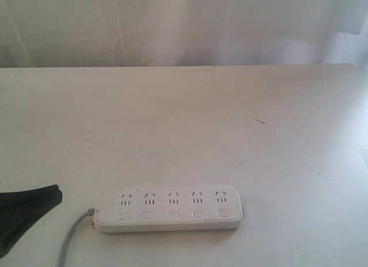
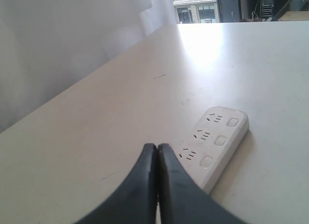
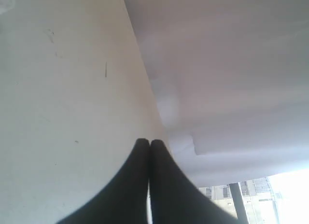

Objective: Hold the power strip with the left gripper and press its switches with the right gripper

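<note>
Power strip point(image 1: 168, 209): we see it lying flat at the near side of the table point(image 1: 184, 123), a little left of the middle, with its long axis running left to right.
Outlets: five in a row along the far side of the strip.
Switches point(image 1: 173, 214): five in a row along the near side, one before each outlet; nothing touches them.
Cord point(image 1: 72, 235): grey; it leaves the strip's left end and runs off toward the near left.
Left gripper point(image 1: 57, 193): low at the near left. Its black fingers point(image 2: 145, 171) are pressed together tip to tip and grip nothing. The tip points at the strip's left end, near it but apart.
Right gripper point(image 3: 148, 143): we see its dark fingers meeting at the tips with nothing between them, above bare table beside an edge where a white cloth hangs. We cannot tell where it stands relative to the strip.
Background: a white curtain point(image 1: 184, 25) behind the far edge; a small dark mark point(image 1: 259, 121) on the table, to the far right.
</note>
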